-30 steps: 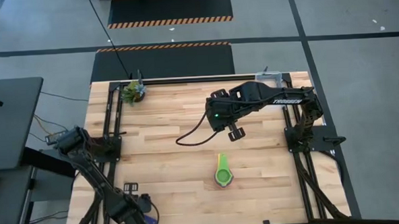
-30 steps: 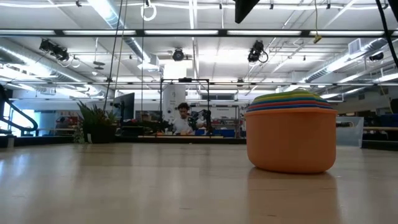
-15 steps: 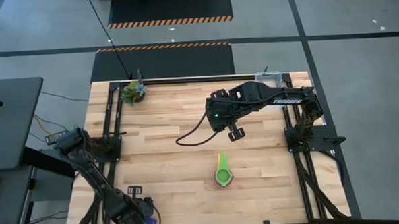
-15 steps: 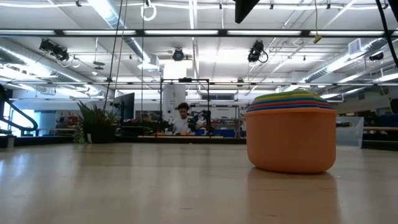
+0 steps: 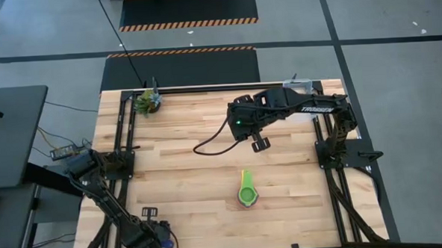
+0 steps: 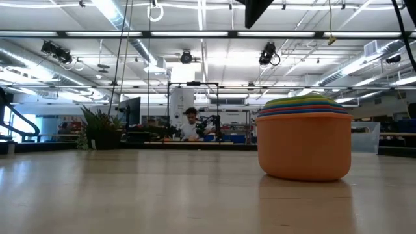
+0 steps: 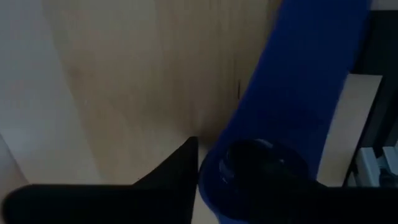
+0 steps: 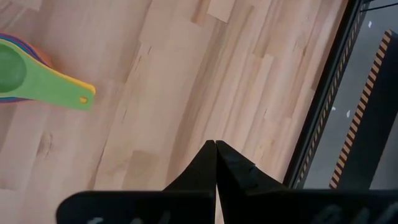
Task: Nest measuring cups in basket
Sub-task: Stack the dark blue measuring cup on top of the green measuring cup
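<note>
Left claw (image 5: 160,235): at the near left corner of the bench (image 5: 201,177), low over the wood; its fingers (image 7: 168,177) stand partly apart around a dark blue measuring cup (image 7: 292,112), one finger beside the cup's bowl; whether the fingers press on the cup I cannot tell
Dark blue measuring cup: at the left claw, bowl near the fingers, flat handle running away from them across the bench edge
Right claw (image 5: 260,144): held above the middle of the bench, fingertips pressed together, holding nothing
Stack of measuring cups (image 5: 247,193): on the bench nearer the front edge than the right claw, well apart from it and far to the right of the left claw; green cup on top, orange cup (image 6: 304,146) at the bottom, yellow, red and blue rims showing between them in the low view; handles point toward the right claw
Left arm: folded low along the left side of the bench, reaching to the near corner
Right arm: stretched from its mount on the right side across toward the bench's middle, wrist bent downward
Potted plant (image 5: 149,102): at the far left corner, well away from both claws
</note>
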### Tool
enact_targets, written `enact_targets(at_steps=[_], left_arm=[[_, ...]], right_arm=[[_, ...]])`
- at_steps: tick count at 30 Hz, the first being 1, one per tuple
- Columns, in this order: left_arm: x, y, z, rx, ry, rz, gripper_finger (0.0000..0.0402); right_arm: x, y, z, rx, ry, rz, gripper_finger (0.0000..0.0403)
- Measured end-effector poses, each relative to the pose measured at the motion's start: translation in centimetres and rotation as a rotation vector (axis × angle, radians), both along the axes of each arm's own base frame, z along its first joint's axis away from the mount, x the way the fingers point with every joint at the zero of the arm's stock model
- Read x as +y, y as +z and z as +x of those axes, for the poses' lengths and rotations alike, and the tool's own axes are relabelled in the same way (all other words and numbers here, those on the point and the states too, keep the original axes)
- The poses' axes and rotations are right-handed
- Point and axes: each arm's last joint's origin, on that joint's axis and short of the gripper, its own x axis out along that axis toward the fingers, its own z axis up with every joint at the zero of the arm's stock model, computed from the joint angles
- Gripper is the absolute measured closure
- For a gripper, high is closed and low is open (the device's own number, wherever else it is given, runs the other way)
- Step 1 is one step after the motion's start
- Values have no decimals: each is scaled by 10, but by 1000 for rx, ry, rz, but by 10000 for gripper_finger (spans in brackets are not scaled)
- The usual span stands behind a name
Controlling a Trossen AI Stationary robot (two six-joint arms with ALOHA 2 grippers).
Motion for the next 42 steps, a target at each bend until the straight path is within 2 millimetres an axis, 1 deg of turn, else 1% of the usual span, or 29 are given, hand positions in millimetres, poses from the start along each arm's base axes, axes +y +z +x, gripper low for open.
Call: enact_targets(at_steps=[2, 5, 6, 10, 13, 17, 23, 28, 33, 37, 42], left_arm=[[0, 0, 0, 6, 0, -3, 327], [0, 1, -1, 24, 0, -11, 379], [0, 1, -1, 26, 2, -18, 387], [2, 0, 2, 34, 47, -18, 385], [7, 4, 8, 41, 98, -33, 387], [21, 15, 21, -18, 197, -10, 390], [49, 41, 47, -94, 396, -63, 392], [73, 65, 79, -157, 548, -140, 392], [97, 93, 114, -227, 685, -209, 392], [119, 118, 139, -327, 780, -241, 392], [142, 148, 162, -457, 901, -297, 392]], right_arm=[[-1, 0, 0, 1, -3, -1, 398], [-2, 0, 0, 1, -6, -3, 398], [-2, 1, -1, -1, -7, -3, 398], [-3, 9, -9, -15, -20, -19, 398], [-4, 24, -20, -60, -50, -44, 399], [-6, 48, -40, -155, -99, -43, 399], [-8, 78, -80, -271, -163, -44, 399], [-15, 100, -116, -370, -202, -36, 399], [-26, 115, -148, -489, -390, 25, 399], [-33, 118, -171, -551, -531, -13, 399], [-39, 111, -193, -593, -718, -44, 399]])
